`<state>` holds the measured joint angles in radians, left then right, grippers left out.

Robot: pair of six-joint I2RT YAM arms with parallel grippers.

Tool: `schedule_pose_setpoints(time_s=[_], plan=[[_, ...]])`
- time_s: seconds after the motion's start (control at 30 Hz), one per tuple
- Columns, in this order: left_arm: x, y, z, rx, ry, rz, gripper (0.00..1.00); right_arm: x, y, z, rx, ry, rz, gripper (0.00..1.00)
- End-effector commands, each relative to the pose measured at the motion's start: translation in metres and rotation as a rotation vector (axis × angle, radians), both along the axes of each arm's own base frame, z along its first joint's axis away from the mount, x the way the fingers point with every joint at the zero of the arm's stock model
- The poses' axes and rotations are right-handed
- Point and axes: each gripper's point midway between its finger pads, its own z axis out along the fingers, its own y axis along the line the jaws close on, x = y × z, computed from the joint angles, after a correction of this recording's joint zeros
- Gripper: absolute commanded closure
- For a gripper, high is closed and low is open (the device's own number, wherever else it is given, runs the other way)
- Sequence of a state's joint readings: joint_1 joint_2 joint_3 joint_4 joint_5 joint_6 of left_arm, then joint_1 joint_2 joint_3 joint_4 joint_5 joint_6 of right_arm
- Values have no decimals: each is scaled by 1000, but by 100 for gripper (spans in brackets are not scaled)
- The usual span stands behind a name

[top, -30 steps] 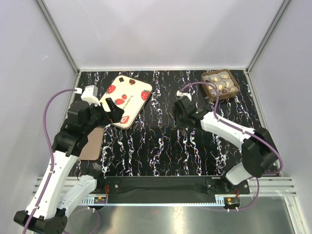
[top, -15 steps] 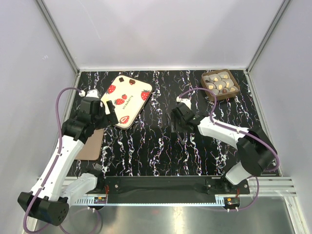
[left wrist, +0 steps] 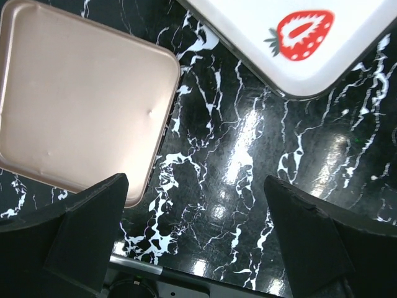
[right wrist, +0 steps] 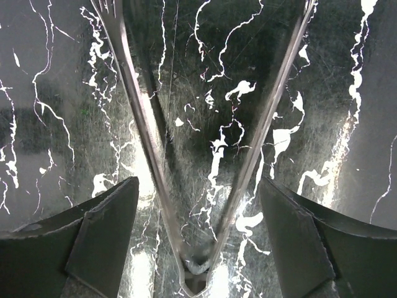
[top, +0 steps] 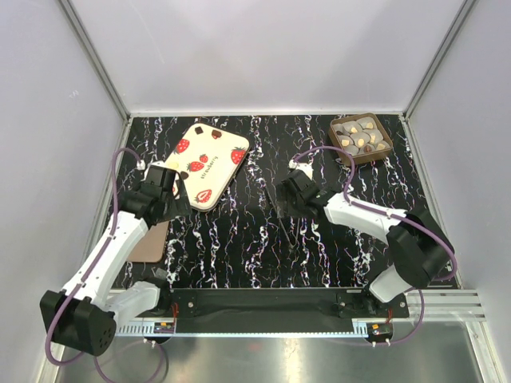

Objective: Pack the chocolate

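The chocolate [top: 359, 136], small round grey and gold pieces, sits in a square brown tray [top: 382, 152] at the far right. My right gripper [top: 283, 204] is open mid-table, well short of the tray. In the right wrist view its fingers [right wrist: 105, 230] straddle V-shaped metal tongs [right wrist: 149, 136] lying on the table, not touching their arms. My left gripper [top: 176, 196] is open and empty, well above the table beside the strawberry lid [top: 209, 163]. The left wrist view shows it [left wrist: 195, 186] between the lid [left wrist: 298, 43] and a flat rose-gold tin [left wrist: 74, 105].
The rose-gold tin [top: 150, 239] lies at the left edge of the black marbled table [top: 239, 247]. White walls enclose three sides. The metal rail [top: 263, 307] runs along the near edge.
My left gripper has drawn back from the lid's edge toward the near left. My right gripper has come down a little, over the tongs.
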<state>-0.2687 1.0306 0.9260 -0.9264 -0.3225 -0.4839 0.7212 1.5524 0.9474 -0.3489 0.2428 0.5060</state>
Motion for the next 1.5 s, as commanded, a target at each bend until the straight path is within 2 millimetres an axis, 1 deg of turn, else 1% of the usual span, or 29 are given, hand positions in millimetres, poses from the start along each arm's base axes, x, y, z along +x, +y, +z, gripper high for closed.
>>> schedule_pose_setpoints(time_s=[0.0,0.1,0.23,0.3,0.33,0.37,0.43,0.47,0.53,0.57,0.67,0.73,0.83,0.87,1.03,1.07,1.1,1.13,1.17,1.23,1.27,1.33,1.37,1.47], plan=[[4,1,-9,-10,4,36,1,5,6,5,32,-50,-12,15],[5,3,-16,0,25,50,1,9,5,-3,12,-52,-24,16],[7,5,-23,10,61,64,1,10,10,-2,23,-45,-13,16],[7,6,-30,21,81,70,1,9,14,8,48,-52,3,16],[8,8,-33,26,88,77,1,6,12,12,43,-47,16,16],[7,10,-39,35,111,81,1,6,15,24,65,-59,33,16],[8,12,-44,44,135,83,1,3,15,38,72,-68,48,16],[8,12,-48,52,155,86,1,2,15,50,93,-87,54,16],[11,11,-52,53,170,77,2,-1,14,61,106,-105,60,16],[11,9,-56,47,189,71,3,-2,14,71,125,-125,66,16],[11,6,-63,34,203,54,4,-5,10,82,136,-140,73,15],[10,6,-64,36,208,54,5,-9,8,88,142,-147,81,15],[11,4,-63,22,200,41,5,-14,7,92,153,-147,91,15],[11,3,-65,13,207,34,5,-15,7,97,165,-157,95,15],[12,-2,-68,-16,234,-1,8,-16,2,105,167,-182,91,15],[14,-5,-68,-26,243,-23,8,-15,0,106,164,-190,85,15],[12,-5,-68,-17,268,-61,9,-16,-1,106,160,-189,85,15],[13,-6,-67,-11,283,-70,10,-16,-2,108,161,-195,84,15],[17,-3,-65,6,291,-69,11,-17,-2,110,163,-200,85,14],[14,1,-66,33,333,-76,13,-18,-4,110,160,-200,86,14],[16,3,-67,52,351,-72,15,-19,-6,114,166,-210,84,14],[13,6,-69,72,379,-80,17,-20,-7,115,169,-221,86,14],[12,7,-69,79,384,-83,18,-20,-8,118,174,-234,86,14],[13,-1,-70,39,377,-123,19,-19,-9,120,162,-248,93,14]])
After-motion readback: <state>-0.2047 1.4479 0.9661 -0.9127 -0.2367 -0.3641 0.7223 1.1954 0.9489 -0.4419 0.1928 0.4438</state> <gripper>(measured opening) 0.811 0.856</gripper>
